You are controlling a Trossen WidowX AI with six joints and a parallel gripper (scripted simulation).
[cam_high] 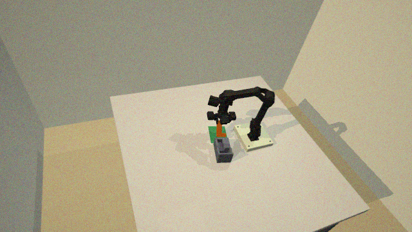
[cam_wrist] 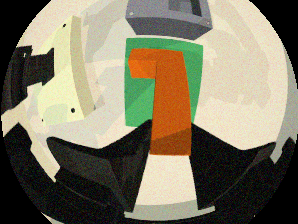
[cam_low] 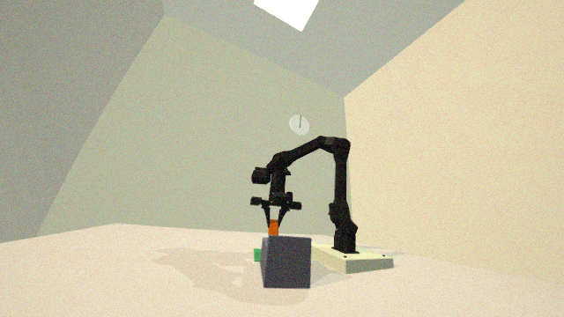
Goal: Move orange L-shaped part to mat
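Observation:
My gripper is shut on the plain end of the orange L-shaped part. The part hangs steeply down from the fingers, its L-shaped end low, out of the tray. In the wrist view that end lies over the green mat, near the mat's tray side. Whether it touches the mat cannot be told; the tray hides it in the exterior view. The grey tray stands beside the mat with its pocket empty.
The arm's pale base plate lies to the right of the mat and tray in the top and exterior views. The tray's block stands higher than the mat, close to the mat's edge.

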